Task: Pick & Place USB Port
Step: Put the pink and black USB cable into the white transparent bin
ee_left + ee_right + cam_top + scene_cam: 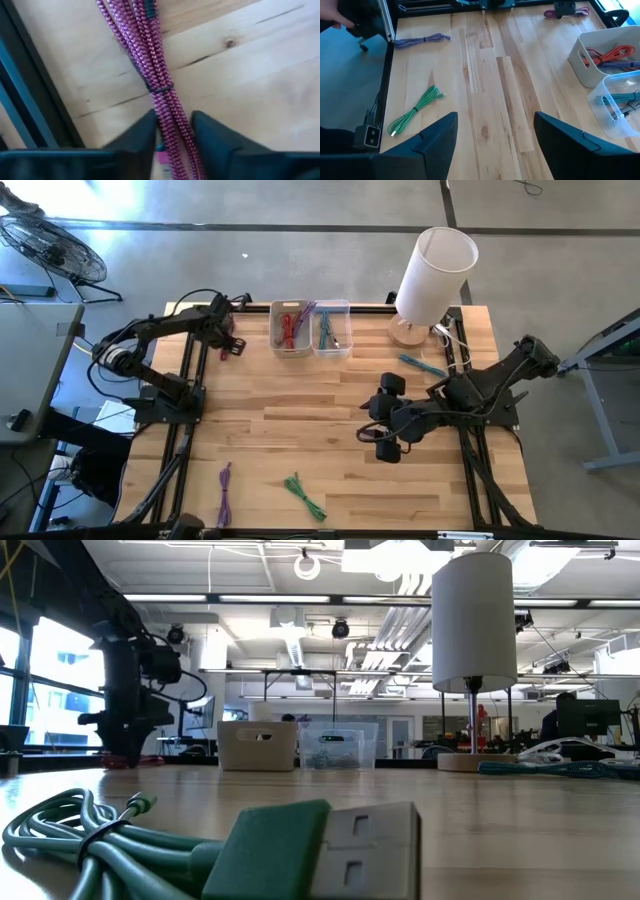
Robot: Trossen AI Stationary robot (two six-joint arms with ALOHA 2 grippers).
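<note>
Magenta braided cable (160,75), bundled with a dark tie, is seen lying on the desk (330,390) near its far left corner, just beside the dark frame rail, and it passes between the two dark fingers of the left tool (172,137), which are set closely on either side of it; whether the cable is actually pinched cannot be told, so the state of this tool is left undetermined. In the high view the left tool (228,340) is placed over this cable, just left of two bins. The beige bin (291,330) is shown holding red and orange cables, and the clear bin (332,328) beside it holds teal and blue ones. The right tool (492,130) is held above the right half of the desk with its fingers spread wide and nothing between them; in the high view it (385,420) is seen pointing toward the left. A green cable (304,495) and a purple cable (224,492) lie apart on the near part of the desk. A white lamp (430,280) stands at the far right, with a blue cable (422,366) lying near its base.
</note>
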